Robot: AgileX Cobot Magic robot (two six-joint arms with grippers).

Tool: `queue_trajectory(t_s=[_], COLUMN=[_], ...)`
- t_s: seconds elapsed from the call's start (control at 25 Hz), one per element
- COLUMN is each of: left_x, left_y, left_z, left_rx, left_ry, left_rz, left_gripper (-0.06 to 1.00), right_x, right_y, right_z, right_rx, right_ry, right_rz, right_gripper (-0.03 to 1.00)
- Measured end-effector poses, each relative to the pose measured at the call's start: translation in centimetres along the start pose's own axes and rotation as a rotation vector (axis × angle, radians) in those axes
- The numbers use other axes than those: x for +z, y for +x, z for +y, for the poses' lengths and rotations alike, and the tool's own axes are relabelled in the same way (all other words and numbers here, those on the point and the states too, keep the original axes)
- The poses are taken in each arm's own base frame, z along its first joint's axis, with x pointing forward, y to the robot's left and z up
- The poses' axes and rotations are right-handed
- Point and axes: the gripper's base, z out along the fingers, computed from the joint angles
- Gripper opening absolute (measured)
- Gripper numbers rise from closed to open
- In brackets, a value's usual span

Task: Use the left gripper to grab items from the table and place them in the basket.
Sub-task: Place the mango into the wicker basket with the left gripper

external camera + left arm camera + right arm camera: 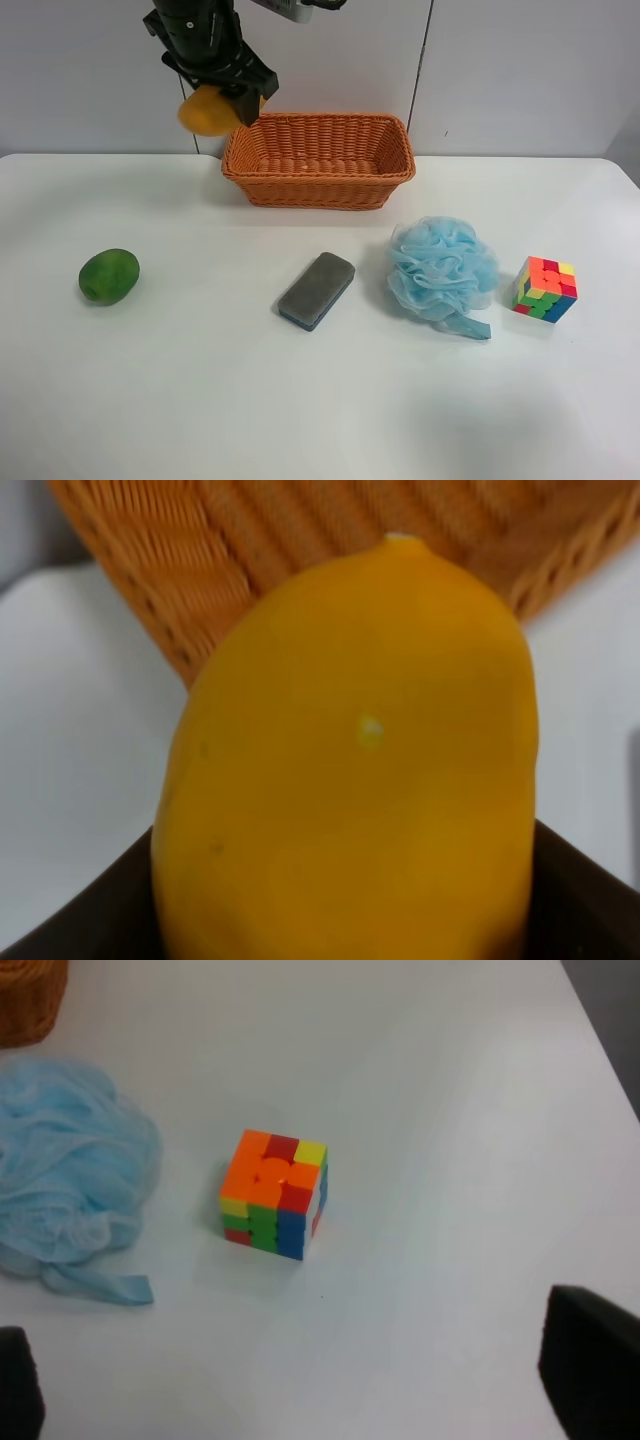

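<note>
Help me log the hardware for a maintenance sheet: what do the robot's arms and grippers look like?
The left gripper is matte black with blocky, angular jaws, on a bulky black arm that has a light grey-white segment near the top edge. No markings are readable. Of the right gripper, only two plain black fingers show; its arm is out of view.

Woven wicker basket; smooth matt mango.
</note>
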Motion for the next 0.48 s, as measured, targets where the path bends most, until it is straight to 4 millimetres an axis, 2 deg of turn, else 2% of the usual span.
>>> queue_trajectory(t_s=[0.2, 0.48], left_x=[2.8, 8.6], left_y=[-2.4, -3.4], left_z=[-0.2, -1.0], left_rx=[-0.003, 0.009], left_ry=[0.002, 0.005], left_rz=[-0.095, -0.181], left_gripper=[0.60, 0.60], right_x=[0.0, 0.0], right_y=[0.0, 0.0], right_z=[0.0, 0.0], right_rx=[0.000, 0.000], right_ry=[0.000, 0.000], right_rz=[0.000, 0.000], right_gripper=[0.99, 0.99])
